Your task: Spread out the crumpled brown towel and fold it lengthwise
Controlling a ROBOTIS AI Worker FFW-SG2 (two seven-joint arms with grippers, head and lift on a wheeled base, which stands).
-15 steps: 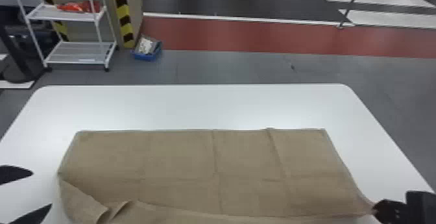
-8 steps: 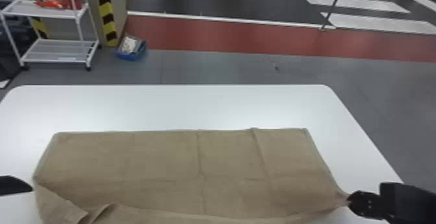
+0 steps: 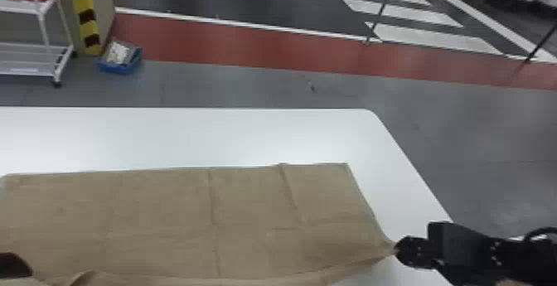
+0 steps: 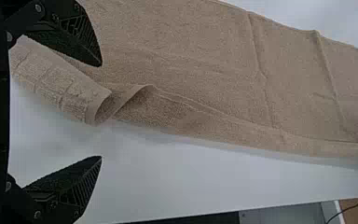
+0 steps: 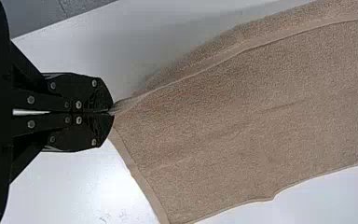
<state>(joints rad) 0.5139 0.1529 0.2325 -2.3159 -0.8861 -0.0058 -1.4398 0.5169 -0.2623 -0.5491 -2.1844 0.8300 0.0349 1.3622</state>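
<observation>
Brown towel [image 3: 248, 206] pinched in R gripper [image 3: 395, 251]; L gripper [image 3: 14, 265] wide open & empty, now nearer curled edge [image 3: 85, 279].

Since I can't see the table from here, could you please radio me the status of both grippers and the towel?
Right gripper shut on towel corner. Left gripper open, empty. Towel mostly spread, near-left corner turned over.
</observation>
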